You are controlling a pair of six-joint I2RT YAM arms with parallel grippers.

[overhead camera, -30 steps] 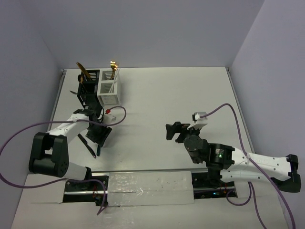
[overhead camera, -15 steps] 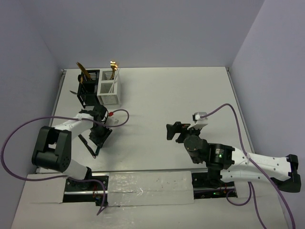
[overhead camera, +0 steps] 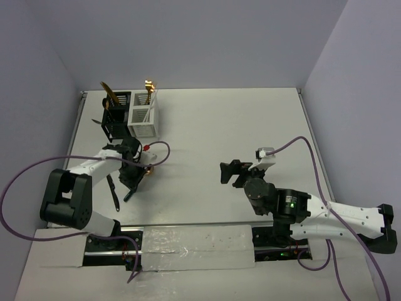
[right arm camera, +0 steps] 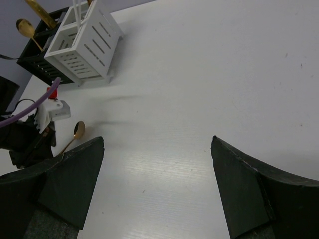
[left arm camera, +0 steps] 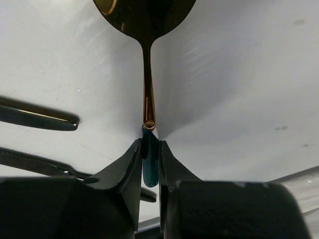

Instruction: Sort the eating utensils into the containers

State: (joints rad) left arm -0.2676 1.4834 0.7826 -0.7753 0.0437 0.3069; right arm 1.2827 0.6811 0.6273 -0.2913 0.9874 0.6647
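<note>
A gold spoon (left arm camera: 148, 74) with a dark green handle lies on the white table, its bowl pointing away from the left wrist camera. My left gripper (left arm camera: 149, 145) is shut on the end of that handle. From above, the left gripper (overhead camera: 133, 178) sits in front of the containers, with the spoon's bowl (overhead camera: 149, 167) showing beside it. The black caddy (overhead camera: 114, 123) and white caddy (overhead camera: 144, 119) stand joined at the back left and hold gold utensils and white sticks. My right gripper (right arm camera: 157, 142) is open over bare table at mid-right, holding nothing.
Two dark utensils (left arm camera: 40, 117) lie on the table just left of the held spoon; from above a black utensil (overhead camera: 113, 190) shows beside the left arm. A purple cable (overhead camera: 160, 152) loops near the left wrist. The table's side walls rise at left, back and right.
My left gripper's jaws have closed on the spoon's handle, and the wrist has shifted slightly so the gold bowl now shows beside it. The right arm has barely moved.
</note>
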